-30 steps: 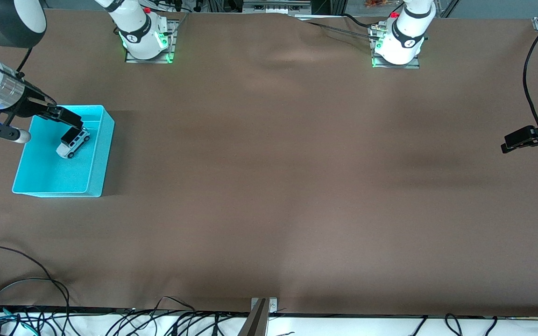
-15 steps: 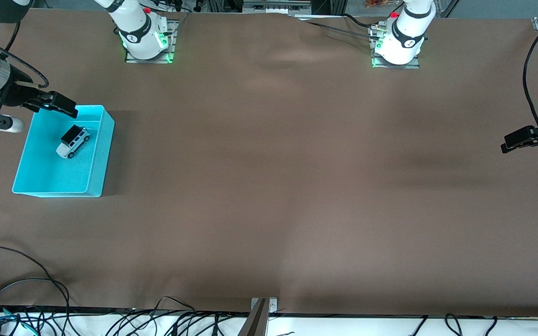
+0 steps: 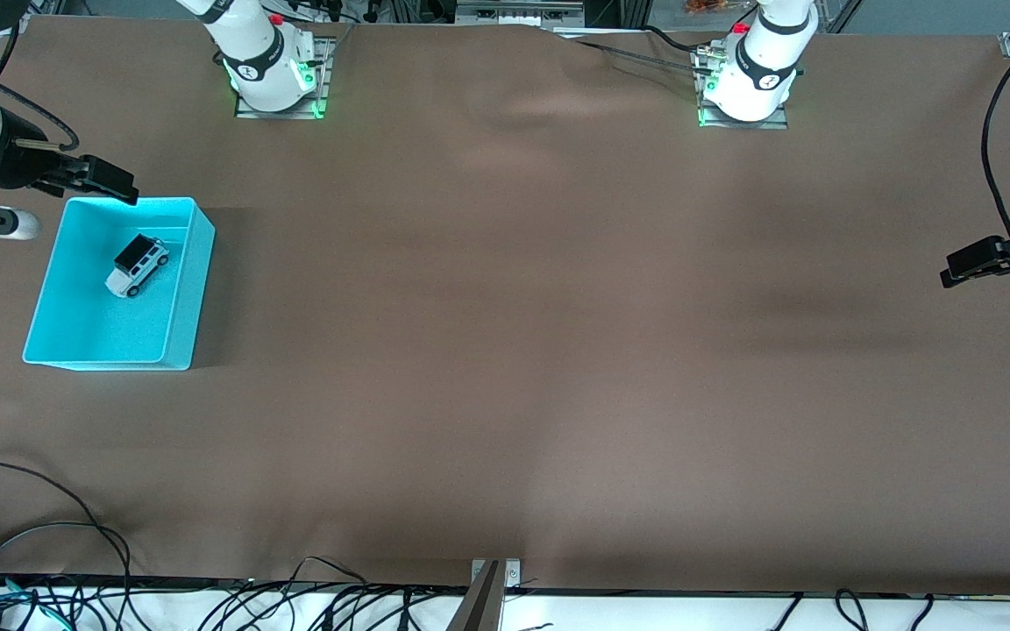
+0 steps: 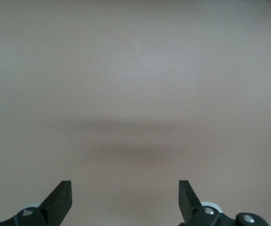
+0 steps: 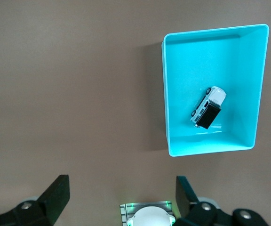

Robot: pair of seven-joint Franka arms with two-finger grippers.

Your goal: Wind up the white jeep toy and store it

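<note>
One white jeep toy (image 3: 137,265) in cyan bin (image 3: 185,289), uncovered.

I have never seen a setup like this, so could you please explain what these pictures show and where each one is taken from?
Two robot arms stand at a brown cloth-covered table. The wide picture comes from a high camera facing them; their white bases are along its top edge. The other two come from cameras on the arms' wrists, looking down past the jaws.

A cyan bin sits toward the right arm's end of the table, and the white jeep toy lies inside it, on its wheels.

The right gripper hangs by the bin's edge nearest the bases, jaws open and holding nothing; its wrist view looks down on bin and jeep. The left gripper waits over bare cloth at the left arm's end, also open and empty.
</note>
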